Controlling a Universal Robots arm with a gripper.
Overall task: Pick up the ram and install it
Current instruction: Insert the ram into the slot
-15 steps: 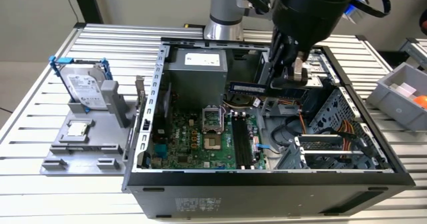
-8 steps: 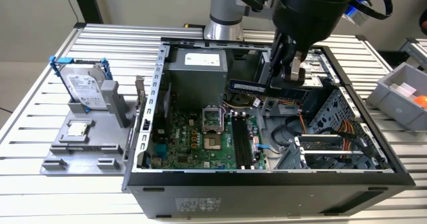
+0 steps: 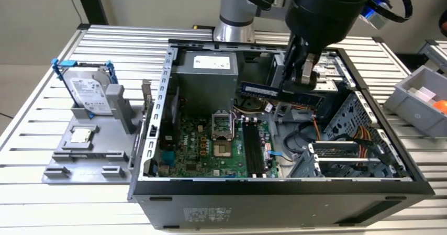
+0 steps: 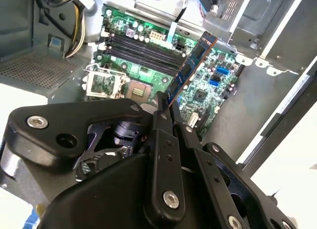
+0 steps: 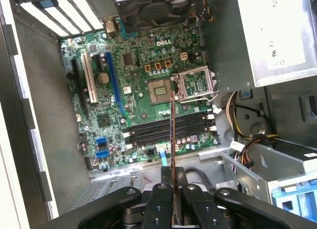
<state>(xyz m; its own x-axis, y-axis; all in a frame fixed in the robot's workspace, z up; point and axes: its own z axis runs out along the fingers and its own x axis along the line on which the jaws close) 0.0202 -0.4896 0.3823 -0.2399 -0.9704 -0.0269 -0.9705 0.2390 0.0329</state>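
At one o'clock from the green motherboard point(image 3: 202, 146), our black gripper point(image 3: 302, 83) clamps the thin bluish-green ram stick point(image 3: 269, 91) by its flat faces; we judge it light, stiff, fragile.

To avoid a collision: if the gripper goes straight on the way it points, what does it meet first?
The gripper holds the ram ahead of it; that would likely reach the black memory slots first, though depth is unclear.
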